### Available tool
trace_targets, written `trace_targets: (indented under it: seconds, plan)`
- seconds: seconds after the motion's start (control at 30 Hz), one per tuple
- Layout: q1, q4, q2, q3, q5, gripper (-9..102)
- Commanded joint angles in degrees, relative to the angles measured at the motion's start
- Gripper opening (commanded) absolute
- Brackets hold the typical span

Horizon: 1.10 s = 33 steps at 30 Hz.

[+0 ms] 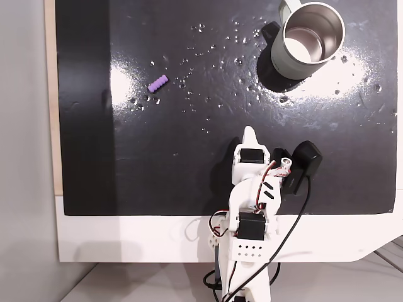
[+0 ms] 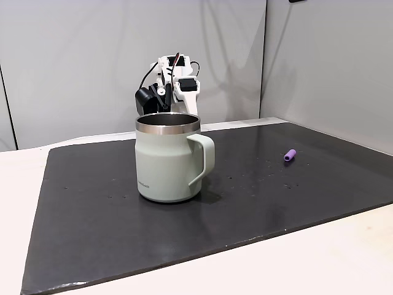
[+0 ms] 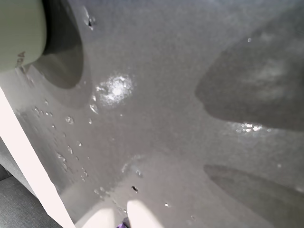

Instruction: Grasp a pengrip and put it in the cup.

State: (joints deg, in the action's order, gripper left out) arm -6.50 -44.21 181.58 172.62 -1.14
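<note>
The pengrip [image 1: 158, 83], a tiny light-purple ribbed cylinder, lies on the black mat [image 1: 189, 170] at the left in a fixed view from above, and at the right [image 2: 289, 155] in a fixed view from the side. The cup [image 1: 308, 39] stands upright at the mat's far right corner, handle outward, and it looks empty inside. My gripper [image 1: 250, 133] is folded back near the mat's front edge, its white fingers together in a single tip with nothing between them. It is well apart from both things. In the wrist view the cup's base [image 3: 19, 33] sits at top left, and a sliver of purple [image 3: 123, 224] shows at the bottom edge.
The white arm [image 2: 175, 83] rises behind the cup in the side view, with a black camera [image 1: 305, 158] on its wrist. Small dents and glare patches [image 1: 123, 82] dot the mat. A white table [image 1: 126, 239] borders the mat, with grey walls behind.
</note>
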Motion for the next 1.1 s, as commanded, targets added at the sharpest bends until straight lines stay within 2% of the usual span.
trace_targets:
  seconds: [0.0,0.43,0.73,1.07]
  plan:
    - [-0.3,1.5,0.4,-0.4,0.7,0]
    - [0.1,1.6,0.4,-0.4,0.2,0]
    - [3.3,-1.1,-1.4,-9.7,-7.8,0]
    - [9.3,-4.0,-36.4,-40.4,-6.8,0]
